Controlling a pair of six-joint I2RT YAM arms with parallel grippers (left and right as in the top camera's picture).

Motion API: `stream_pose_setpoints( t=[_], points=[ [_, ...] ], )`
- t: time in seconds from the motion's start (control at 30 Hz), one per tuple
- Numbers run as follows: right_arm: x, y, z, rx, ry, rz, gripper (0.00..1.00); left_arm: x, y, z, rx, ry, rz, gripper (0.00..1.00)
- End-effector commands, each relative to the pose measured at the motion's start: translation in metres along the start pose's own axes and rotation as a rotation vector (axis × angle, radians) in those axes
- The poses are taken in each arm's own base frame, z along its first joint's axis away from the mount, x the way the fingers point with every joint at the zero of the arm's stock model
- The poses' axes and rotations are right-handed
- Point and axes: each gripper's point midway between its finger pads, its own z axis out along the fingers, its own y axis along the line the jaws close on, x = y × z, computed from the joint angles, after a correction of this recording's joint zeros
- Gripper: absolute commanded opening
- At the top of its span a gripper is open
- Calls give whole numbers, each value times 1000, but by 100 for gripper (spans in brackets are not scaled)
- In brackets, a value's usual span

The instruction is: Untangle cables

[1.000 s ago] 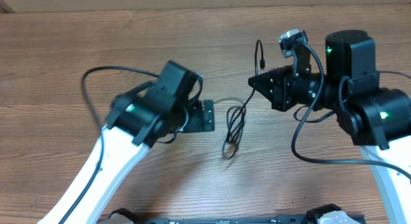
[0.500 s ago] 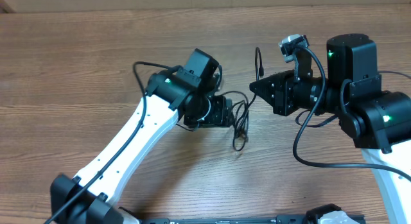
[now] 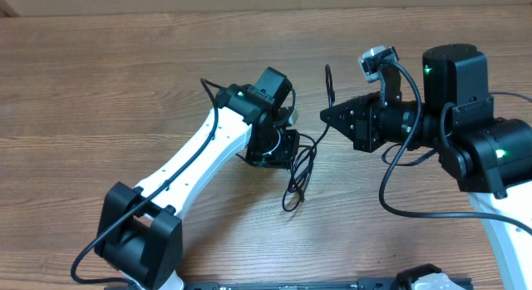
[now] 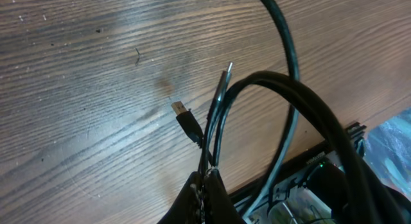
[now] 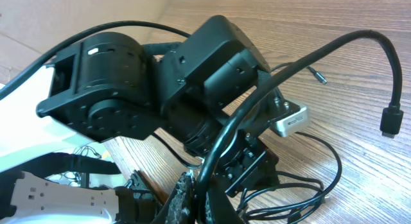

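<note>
Thin black cables (image 3: 297, 178) lie in a loose bundle on the wooden table between the two arms. My left gripper (image 3: 293, 149) sits at the bundle's upper left, shut on a couple of strands. In the left wrist view those strands rise from the closed left gripper (image 4: 207, 185), with a USB plug (image 4: 187, 123) beside them. My right gripper (image 3: 324, 115) is shut on another cable that arcs away to its plug (image 3: 327, 71). In the right wrist view that cable (image 5: 302, 60) curves from the right gripper (image 5: 202, 199) to a plug (image 5: 390, 120).
The left arm's wrist housing (image 5: 160, 89) stands close in front of the right gripper. A thick black arm cable (image 3: 395, 186) loops over the table (image 3: 125, 66) below the right arm. The table's front edge (image 4: 359, 121) runs well behind the left gripper.
The left arm swung right and down to the bundle, and its jaws went from open to shut on strands. The bundle shifted slightly. The right arm stayed put, still shut.
</note>
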Motion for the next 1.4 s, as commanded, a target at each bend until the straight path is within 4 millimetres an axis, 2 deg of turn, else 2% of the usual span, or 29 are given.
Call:
stream_pose_setpoints(
  t=[0.0, 0.23, 0.37, 0.43, 0.53, 0.67, 0.83, 1.0, 1.03, 1.07, 1.17, 1.23, 1.3, 1.37],
  points=[
    [-4, 11, -8, -23, -21, -28, 4, -5, -1, 4, 13, 5, 15, 4],
    [-3, 11, -8, -22, -18, -25, 4, -9, 0, 4, 10, -8, 16, 4],
    [-3, 11, -8, -22, -19, -25, 4, -11, -1, 4, 18, -16, 21, 13],
    [-3, 11, -8, -22, -19, -25, 4, -14, -5, 4, 36, -28, 57, 15],
    [-3, 11, -8, -22, -18, -25, 4, -15, -21, 3, 118, -26, 139, 18],
    [-3, 11, -8, -22, -18, -25, 4, -12, -29, 2, 163, -15, 186, 38],
    [-3, 12, -8, -27, -18, -25, 4, -13, -32, 3, 169, -22, 197, 48],
    [-3, 13, -8, -37, -16, -26, 4, -15, -40, 7, 173, -40, 230, 48],
    [-2, 13, -8, -36, -16, -26, 4, -16, -38, 7, 161, -45, 230, 48],
    [-2, 13, -8, -36, -16, -25, 4, -21, -28, 6, 118, -62, 215, 48],
    [-2, 12, -8, -27, -16, -24, 4, -38, 3, -13, 96, -103, 123, 39],
    [-2, 11, -8, -25, -14, -23, 4, -46, 18, -30, 144, -119, 47, 38],
    [-2, 11, -8, -25, -15, -23, 4, -52, 24, -47, 243, -127, 8, 40],
    [-2, 11, -8, -25, -15, -23, 4, -51, 16, -66, 410, -136, 95, 44]
  ],
)
